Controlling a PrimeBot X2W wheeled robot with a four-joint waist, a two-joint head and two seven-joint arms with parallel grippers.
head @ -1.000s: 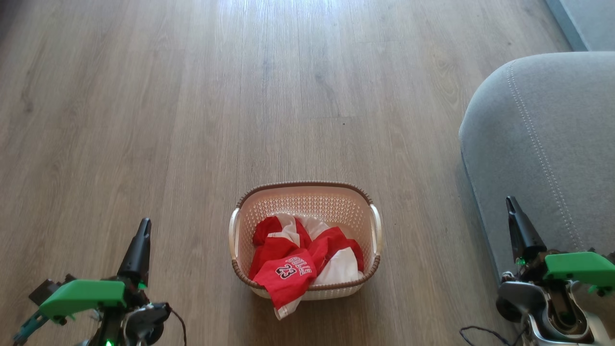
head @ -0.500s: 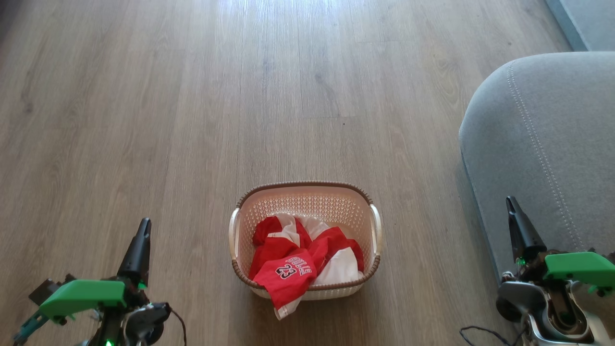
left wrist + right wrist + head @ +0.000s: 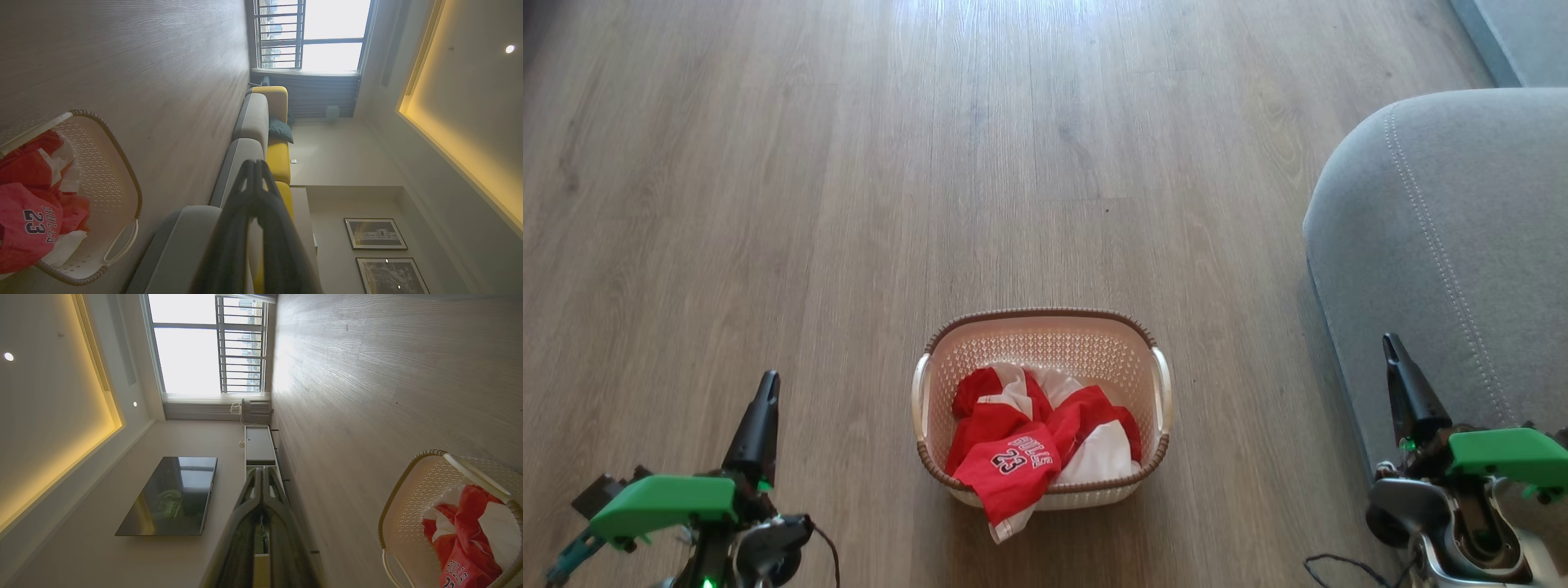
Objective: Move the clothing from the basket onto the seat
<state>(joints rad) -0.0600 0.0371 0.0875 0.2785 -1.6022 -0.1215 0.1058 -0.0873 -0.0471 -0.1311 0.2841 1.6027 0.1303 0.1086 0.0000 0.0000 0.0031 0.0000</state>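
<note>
Clothing point(image 3: 1045, 433): a red and white heap, all of it in the basket point(image 3: 1045, 314), none on the seat point(image 3: 1445, 245) yet. The heap sits between the two sets of fingers, inboard of each and well apart from both. The top piece is the red jersey point(image 3: 1011, 469), lettering up, draped over the basket rim on the side nearest the robot. Its hem hangs outside, down the wall.

Handling, my estimate: thin, light, limp fabric, probably slick, not fragile. It will not hold its shape and will sag and trail once lifted. Overlapping pieces may come up together or snag the rim. The best hold looks like a raised fold near the top of the heap, or the jersey bunched where it crosses the rim. Pinch several layers, not one edge. The basket also looks light and may drag along.

Left gripper point(image 3: 768, 380): fingers pressed together at the tips with nothing between them, pointing away from the robot, heap off to their right.

Right gripper point(image 3: 1388, 341): tips likewise closed on nothing, heap off to their left. The seat lies beyond and to their right, its rounded edge just beside them.

The basket stands on the wooden floor point(image 3: 849, 204).

Step in hand: reach not begun. The fingers must spread before going down.
</note>
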